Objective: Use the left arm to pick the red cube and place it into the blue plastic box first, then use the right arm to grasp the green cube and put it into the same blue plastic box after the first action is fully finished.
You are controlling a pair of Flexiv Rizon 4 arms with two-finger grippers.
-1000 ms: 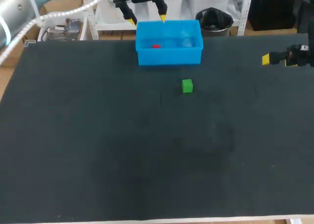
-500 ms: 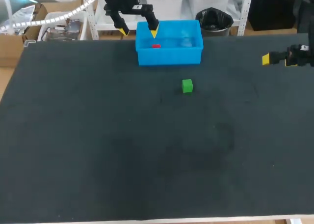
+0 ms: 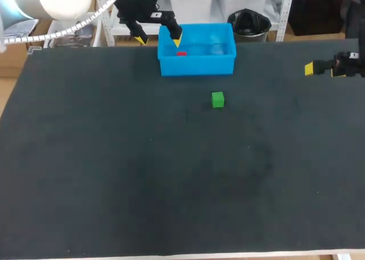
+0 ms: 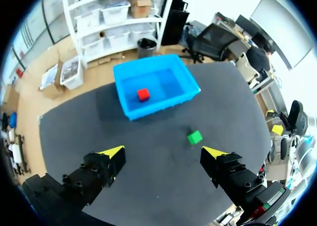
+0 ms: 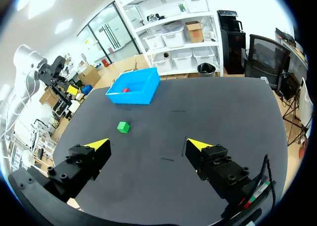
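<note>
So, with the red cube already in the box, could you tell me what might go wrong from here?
1. The left gripper hangs open near the blue box's left end; if the right gripper came in now, the arms could crowd each other.
2. The green cube stands not far in front of the box, so a sloppy approach may knock it away or hit the box's front wall.

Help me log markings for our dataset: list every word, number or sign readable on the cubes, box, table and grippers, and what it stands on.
None can be read.
Red cube, green cube, blue plastic box, table: no print shows.
Left gripper, right gripper: any marking is too small to read.
</note>
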